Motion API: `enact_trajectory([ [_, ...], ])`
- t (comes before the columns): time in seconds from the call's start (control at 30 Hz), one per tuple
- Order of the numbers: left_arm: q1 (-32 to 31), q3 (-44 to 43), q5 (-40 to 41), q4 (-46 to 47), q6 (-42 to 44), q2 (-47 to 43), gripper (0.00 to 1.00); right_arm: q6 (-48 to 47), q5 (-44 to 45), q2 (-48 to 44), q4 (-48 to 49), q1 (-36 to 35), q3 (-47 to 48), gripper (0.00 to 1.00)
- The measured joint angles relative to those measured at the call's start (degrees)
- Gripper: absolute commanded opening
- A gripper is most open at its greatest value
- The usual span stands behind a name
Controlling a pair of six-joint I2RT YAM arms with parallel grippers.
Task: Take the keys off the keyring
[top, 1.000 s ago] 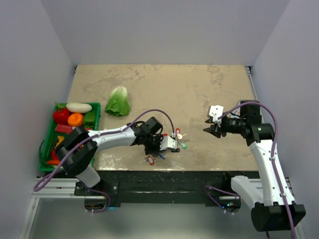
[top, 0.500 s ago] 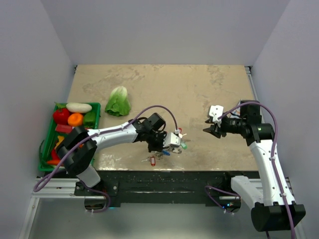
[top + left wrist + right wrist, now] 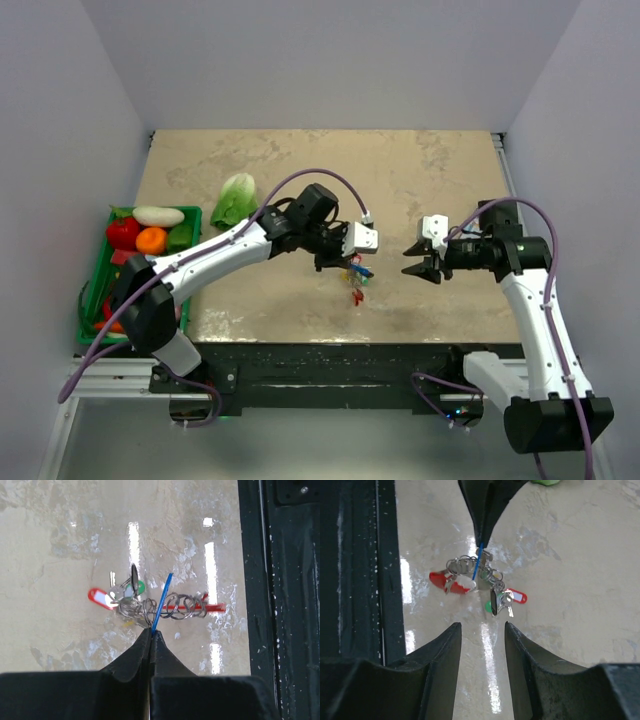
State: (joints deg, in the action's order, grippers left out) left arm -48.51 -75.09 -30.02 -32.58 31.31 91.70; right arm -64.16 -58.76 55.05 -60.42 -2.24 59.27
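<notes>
The keys [image 3: 355, 281] hang as a bunch in the air above the table's front middle. My left gripper [image 3: 338, 262] is shut on a thin blue tag [image 3: 162, 599], seen edge-on, and the bunch dangles from it. In the left wrist view the silvery keyring [image 3: 172, 607] coils below the left gripper [image 3: 151, 631], with a long red fob [image 3: 212, 608], a red-tagged key [image 3: 100, 598] and a green head [image 3: 140, 587]. My right gripper [image 3: 412, 262] is open, right of the bunch and apart from it. In its view the keys [image 3: 496, 599] hang beyond the right gripper [image 3: 482, 626].
A green basket [image 3: 95, 290] of vegetables sits at the table's left edge. A lettuce [image 3: 236, 203] lies behind the left arm. The black front rail [image 3: 330, 355] runs in front of the hanging bunch.
My left gripper closed on the blue tag and lifted the bunch off the table, moving back and to the right. The right gripper shifted slightly left and stayed open.
</notes>
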Motion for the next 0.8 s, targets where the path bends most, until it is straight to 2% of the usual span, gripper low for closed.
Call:
enact_trajectory([
  [0.2,0.02,-2.86,-2.36,-2.08,-1.88,0.00,0.00,-8.48,-5.14,4.76,-7.65,0.00,2.12,0.50],
  [0.43,0.02,-6.75,-4.52,-2.86,-4.28,0.00,0.00,-10.05,-7.65,7.69,-8.24,-0.96,2.89,0.51],
  [0.57,0.07,-8.55,-5.20,-2.89,-5.73,0.00,0.00,-5.53,-7.85,6.27,-3.87,-3.06,2.67,0.51],
  [0.8,1.31,-11.02,-7.15,-2.82,-8.15,0.00,0.00,13.00,-4.26,-2.84,16.28,-8.92,-4.00,0.51],
])
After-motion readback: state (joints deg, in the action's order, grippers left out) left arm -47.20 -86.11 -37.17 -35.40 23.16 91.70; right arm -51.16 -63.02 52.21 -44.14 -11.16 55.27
